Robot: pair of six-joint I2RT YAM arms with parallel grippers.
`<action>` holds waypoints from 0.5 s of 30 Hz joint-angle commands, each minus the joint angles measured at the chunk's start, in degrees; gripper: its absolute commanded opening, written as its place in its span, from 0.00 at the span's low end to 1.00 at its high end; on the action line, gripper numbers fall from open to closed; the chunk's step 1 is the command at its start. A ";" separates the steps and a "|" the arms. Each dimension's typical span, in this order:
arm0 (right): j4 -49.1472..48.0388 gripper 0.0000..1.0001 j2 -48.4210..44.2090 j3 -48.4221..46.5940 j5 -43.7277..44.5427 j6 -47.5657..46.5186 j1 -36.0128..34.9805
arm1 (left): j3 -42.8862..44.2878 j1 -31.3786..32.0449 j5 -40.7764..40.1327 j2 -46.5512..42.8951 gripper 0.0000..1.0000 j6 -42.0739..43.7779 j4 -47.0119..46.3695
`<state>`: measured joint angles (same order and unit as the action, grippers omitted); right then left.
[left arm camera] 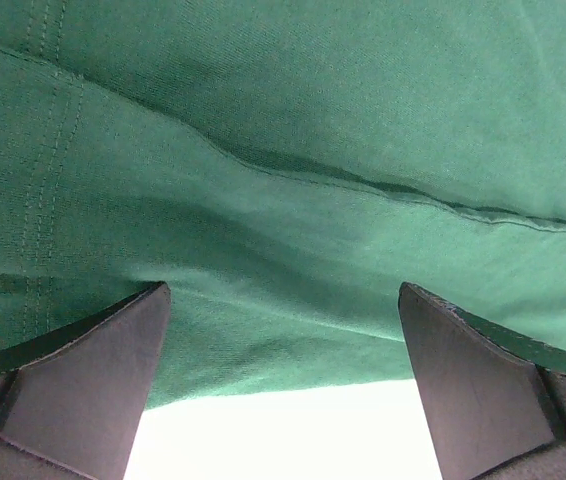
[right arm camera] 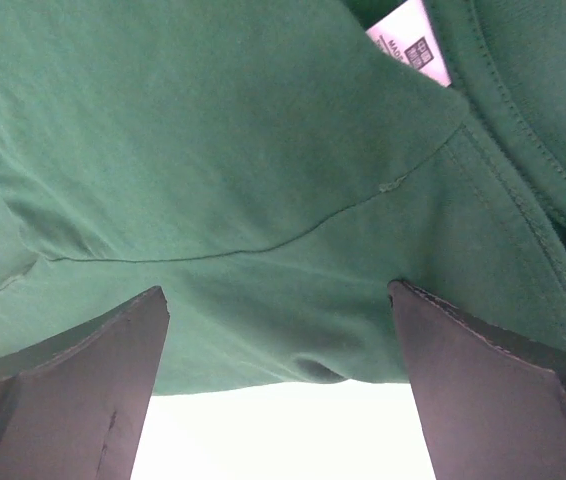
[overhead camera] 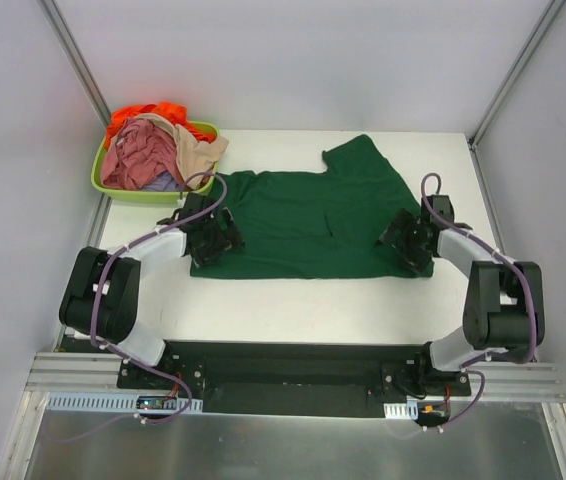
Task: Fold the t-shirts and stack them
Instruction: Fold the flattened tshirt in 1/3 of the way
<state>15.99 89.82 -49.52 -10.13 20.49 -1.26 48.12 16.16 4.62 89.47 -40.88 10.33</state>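
While my left gripper [left arm camera: 283, 288] and right gripper [right arm camera: 276, 288] hover spread over the green shirt [overhead camera: 308, 220], 0 are stacked; other shirts [overhead camera: 148, 155] fill the upper-left tub [overhead camera: 139, 194].

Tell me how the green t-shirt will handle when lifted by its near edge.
Likely floppy: the green t-shirt lies flat with soft creases, so it should drape and sag between grips. Probably light, being thin cloth. Pushed, its wrinkled edge would likely bunch, not slide.

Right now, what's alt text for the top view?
A green shirt lies spread on a white table, with the left claw and right claw at its two ends. A lime tub of crumpled shirts sits far left.
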 commanded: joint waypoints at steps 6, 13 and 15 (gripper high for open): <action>9.05 0.96 -11.58 14.79 -0.68 -0.80 5.82 | -13.39 0.71 4.69 -10.71 0.99 -0.69 12.52; 19.33 0.96 -28.80 21.47 3.01 0.25 7.15 | -20.16 4.05 7.77 -21.16 0.99 -2.97 17.78; 22.58 0.96 -34.68 23.40 3.10 0.78 7.15 | -21.48 5.01 7.51 -24.59 0.99 -3.76 20.42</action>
<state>25.76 63.18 -30.00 -11.66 20.84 5.15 31.16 19.57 12.56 68.66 -43.16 17.56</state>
